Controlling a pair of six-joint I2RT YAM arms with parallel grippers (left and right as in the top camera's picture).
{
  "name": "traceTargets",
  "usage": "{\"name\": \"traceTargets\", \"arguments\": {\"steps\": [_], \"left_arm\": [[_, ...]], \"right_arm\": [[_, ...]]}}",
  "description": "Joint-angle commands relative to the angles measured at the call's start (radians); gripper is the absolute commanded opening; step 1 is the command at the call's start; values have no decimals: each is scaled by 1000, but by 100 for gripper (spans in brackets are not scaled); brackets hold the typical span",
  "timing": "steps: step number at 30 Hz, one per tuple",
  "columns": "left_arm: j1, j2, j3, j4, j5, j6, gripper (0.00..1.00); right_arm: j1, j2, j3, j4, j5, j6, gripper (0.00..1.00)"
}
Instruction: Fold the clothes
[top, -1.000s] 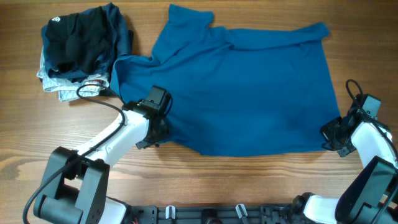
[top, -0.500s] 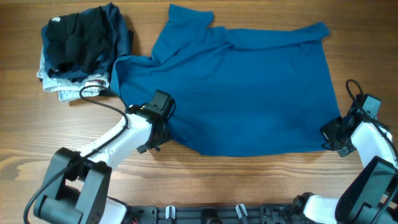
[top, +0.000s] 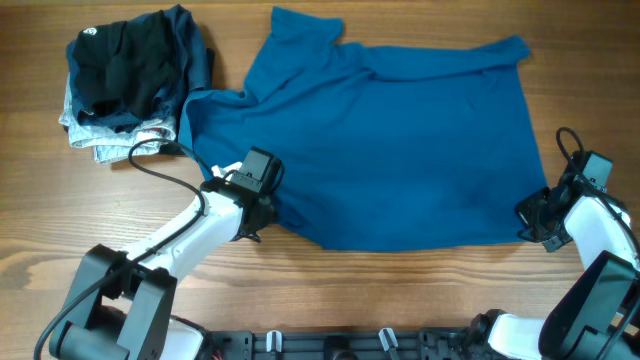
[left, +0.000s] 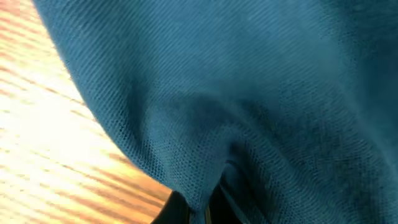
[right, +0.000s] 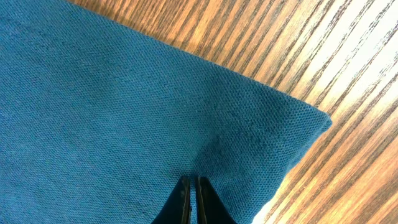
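The clothes (top: 380, 140) lie spread across the middle of the worktop (top: 400, 290). My left gripper (top: 264, 208) is pinched tight on their 7 o'clock edge. My right gripper (top: 530, 214) is clamped on the 4 o'clock corner.

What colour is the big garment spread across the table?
The garment is plain deep teal-blue, no pattern; the overhead view shows it best.

a robot lab: white arm (top: 185, 228) at wooden table (top: 400, 290).

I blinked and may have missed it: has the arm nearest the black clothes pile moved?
Yes. The left arm crept slightly away from the black pile, further over the teal shirt.
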Motion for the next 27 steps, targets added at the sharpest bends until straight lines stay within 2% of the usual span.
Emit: {"name": "traceTargets", "arguments": {"steps": [1, 7, 10, 15, 22, 27], "left_arm": [[5, -16, 39, -105, -25, -2, 4], [5, -247, 245, -362, -139, -2, 4], [5, -343, 268, -338, -179, 6, 4], [5, -285, 267, -204, -280, 18, 4], [5, 31, 267, 134, -288, 116, 4], [14, 165, 267, 396, -404, 175, 4]], "right_arm": [[-6, -14, -8, 1, 6, -4, 5], [-6, -14, -8, -1, 6, -4, 5], [-6, -14, -8, -1, 6, -4, 5], [-6, -14, -8, 1, -2, -6, 5], [-6, -14, -8, -2, -6, -20, 5], [-6, -14, -8, -1, -6, -24, 5]]}}
